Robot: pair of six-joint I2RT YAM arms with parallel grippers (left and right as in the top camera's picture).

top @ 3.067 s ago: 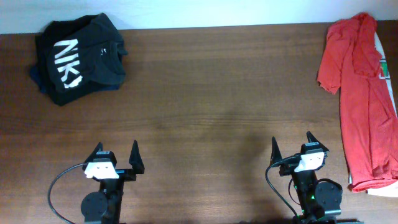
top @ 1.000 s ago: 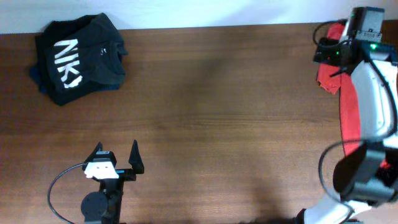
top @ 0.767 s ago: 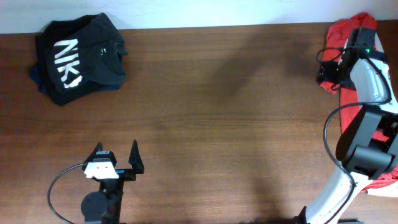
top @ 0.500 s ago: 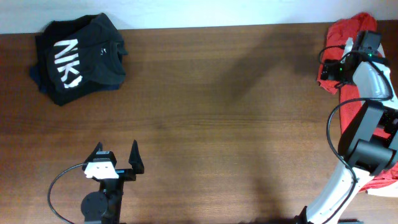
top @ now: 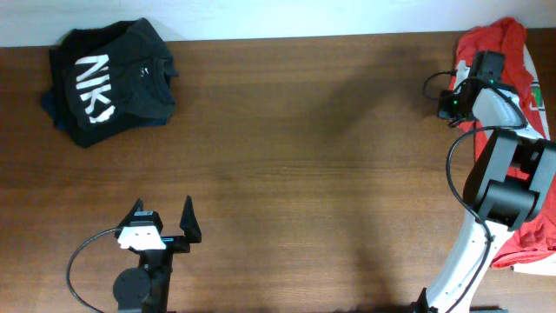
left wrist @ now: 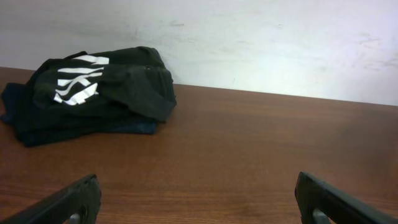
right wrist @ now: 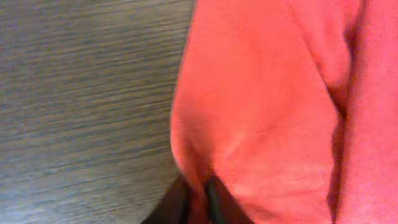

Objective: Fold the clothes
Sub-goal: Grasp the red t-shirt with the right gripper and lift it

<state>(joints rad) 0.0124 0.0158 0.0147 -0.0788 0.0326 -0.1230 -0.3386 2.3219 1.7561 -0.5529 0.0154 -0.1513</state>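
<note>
The clothes here are an orange-red T-shirt (top: 498, 40) lying bunched along the table's right edge, partly hidden under my right arm. My right gripper (top: 452, 103) is at the shirt's left edge near the far right corner. In the right wrist view the dark fingers (right wrist: 214, 198) are shut on a fold of the red cloth (right wrist: 261, 93), which fills most of that view. My left gripper (top: 162, 228) rests near the front left, open with nothing between its fingers (left wrist: 78, 199), far from the shirt.
A folded black garment with white lettering (top: 109, 83) lies at the far left corner, also in the left wrist view (left wrist: 93, 87), against a pale wall. Bare brown tabletop (top: 304, 156) stretches between the two garments. A white item (top: 532, 78) shows beside the red shirt.
My right arm swung from the front of the table out to the shirt's left edge, and its jaws closed on a fold of red cloth. The left arm stayed still.
</note>
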